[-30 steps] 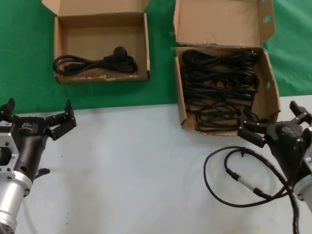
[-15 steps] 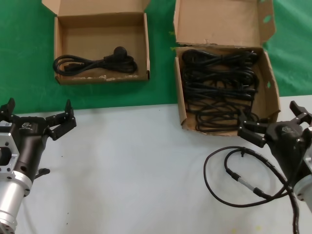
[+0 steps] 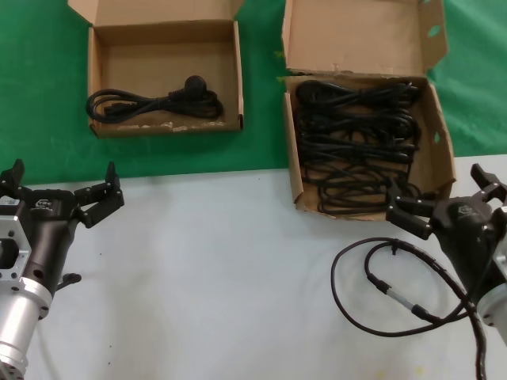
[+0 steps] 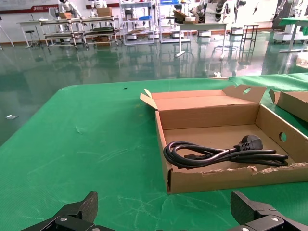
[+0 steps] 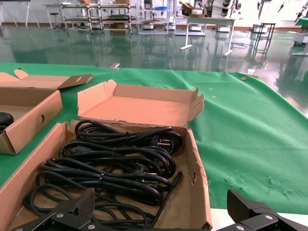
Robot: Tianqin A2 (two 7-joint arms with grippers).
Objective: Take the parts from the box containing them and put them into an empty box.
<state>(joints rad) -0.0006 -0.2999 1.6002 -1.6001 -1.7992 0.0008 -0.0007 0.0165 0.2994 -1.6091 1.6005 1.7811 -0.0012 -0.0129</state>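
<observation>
**Now 2 grippers wait, fingers apart**

Right now the big box (image 3: pixel 438 162) sits on the far right, half on the green cloth (image 3: pixel 40 95) and half on the white table (image 3: pixel 222 293). Its lid lies folded back behind it. Many black cords (image 3: pixel 356 150) lie inside it in long loops, piled on each other.

The small box (image 3: pixel 93 75) sits on the far left, all on the green cloth. 1 cord (image 3: pixel 154 103) already lies in it, near its front wall, with the round plug toward the right side.

The right gripper (image 3: pixel 440 198) hangs just at the near right corner of the big box. Its fingers are spread wide and hold nothing. From its wrist view, the cords (image 5: pixel 110 168) are right in front of it.

The left gripper (image 3: pixel 59 190) rests over the white table on the near left, well apart from the small box. Its fingers are spread wide too, and hold nothing.

A thin cable (image 3: pixel 372 285) with a silver piece curls on the table on the near right, next to the right arm.
</observation>
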